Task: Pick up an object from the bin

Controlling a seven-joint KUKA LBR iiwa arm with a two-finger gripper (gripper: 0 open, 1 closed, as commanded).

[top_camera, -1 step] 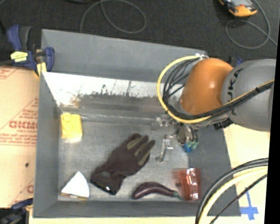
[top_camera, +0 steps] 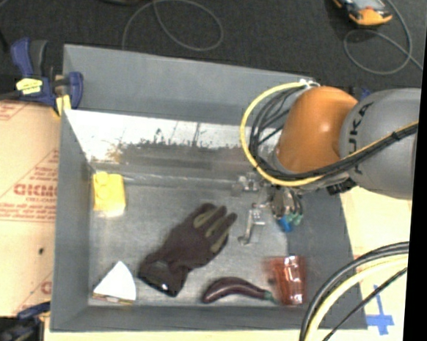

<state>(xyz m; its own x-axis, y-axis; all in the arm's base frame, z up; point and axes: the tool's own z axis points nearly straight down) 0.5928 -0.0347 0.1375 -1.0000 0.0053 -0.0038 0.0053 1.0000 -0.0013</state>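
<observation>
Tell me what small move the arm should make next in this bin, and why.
Likely a short shift toward the view's left, then down onto the dark glove. The gripper hangs just right of the glove's upper end, and the glove lies flat in mid-bin as the nearest thing to it.

Glove: one, dark, lying in the middle of the bin floor.
Yellow block: one, against the left wall, toward the far-left corner.
White wedge: one, in the near-left corner.
Aubergine: one, purple, along the near wall, right of the middle.
Red packet: one, toward the near-right corner, just beside the aubergine's stem end.
Kinds: five, each counted once.
Total: five loose things on the bin floor.
</observation>
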